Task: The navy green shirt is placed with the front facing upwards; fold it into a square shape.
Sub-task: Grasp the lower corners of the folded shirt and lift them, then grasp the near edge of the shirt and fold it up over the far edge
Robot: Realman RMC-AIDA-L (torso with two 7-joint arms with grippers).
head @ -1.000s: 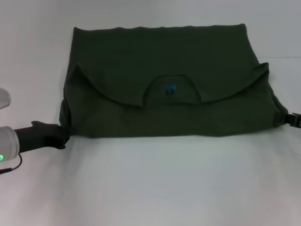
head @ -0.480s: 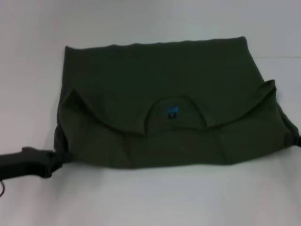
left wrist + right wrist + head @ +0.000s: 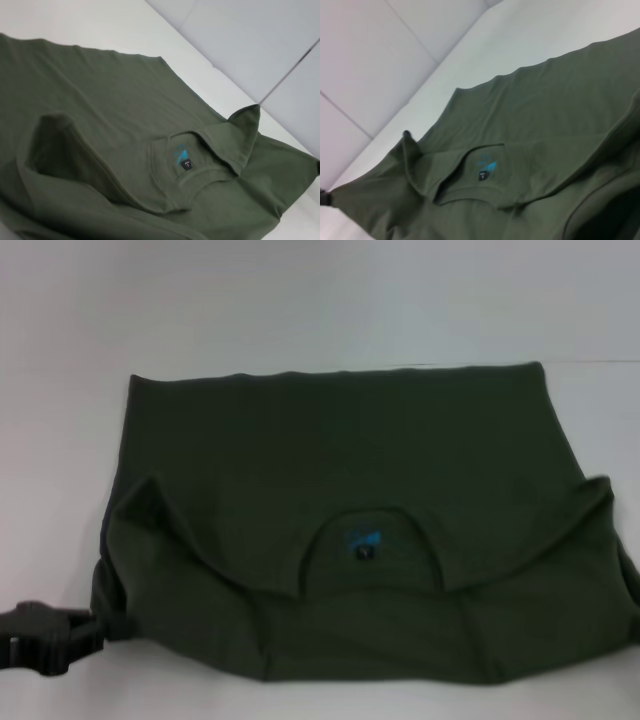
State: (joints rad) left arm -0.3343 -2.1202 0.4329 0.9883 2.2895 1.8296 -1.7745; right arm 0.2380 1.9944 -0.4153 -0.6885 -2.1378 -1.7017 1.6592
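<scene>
The dark green shirt (image 3: 330, 460) lies folded across the white table, with its top part turned over so the collar and small blue neck label (image 3: 365, 543) face up near the front. It fills the left wrist view (image 3: 100, 115) and the right wrist view (image 3: 545, 125). My left gripper (image 3: 98, 624) is at the shirt's near left corner, shut on the bunched cloth there. It also shows as a dark tip (image 3: 323, 198). Only a dark tip of my right gripper (image 3: 318, 167) shows, at the shirt's right corner. The chest print is hidden.
Bare white table (image 3: 300, 300) lies behind the shirt and to its left. Pale wall panels (image 3: 260, 40) rise behind the table's far edge. The shirt's near edge lies close to the bottom of the head view.
The shirt has slid toward me across the table, both near corners moving together. My left gripper came back with it, and the right one left the head view.
</scene>
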